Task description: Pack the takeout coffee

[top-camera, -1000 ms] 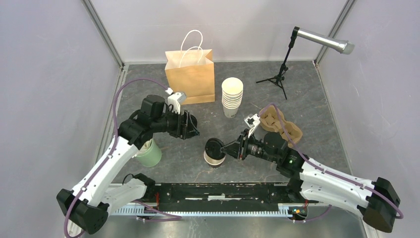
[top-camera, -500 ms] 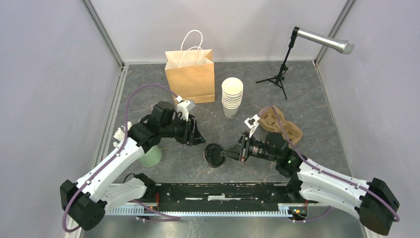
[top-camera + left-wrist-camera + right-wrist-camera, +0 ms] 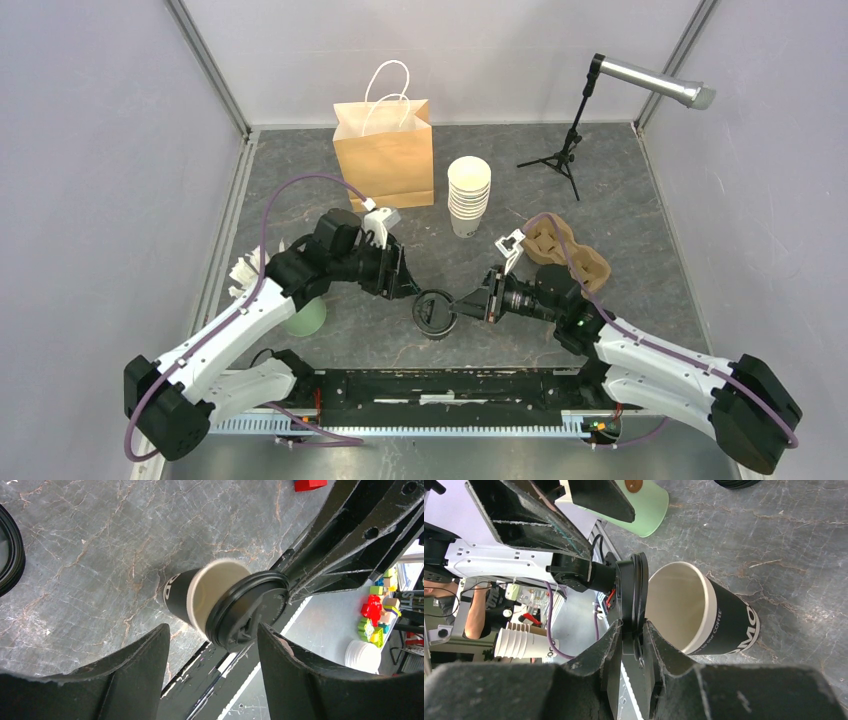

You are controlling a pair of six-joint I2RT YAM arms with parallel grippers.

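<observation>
One upright cup [image 3: 719, 622], lid [image 3: 633, 595] askew.

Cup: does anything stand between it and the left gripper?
Yes: the black lid stands between the open left gripper and the cup. The lid, pinched by the right gripper, hangs tilted by the rim.

Bag [image 3: 385, 155] behind, cup stack [image 3: 468, 195] right of it, carrier [image 3: 567, 252] farther right, lid [image 3: 435, 306] at cup [image 3: 724, 622] rim

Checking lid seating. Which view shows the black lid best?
Right wrist: the lid, pinched edge-on in the right end effector, is not seated on the cup, whose mouth stays open. Left wrist shows its top face overlapping the cup mouth; top external shows it small.
</observation>
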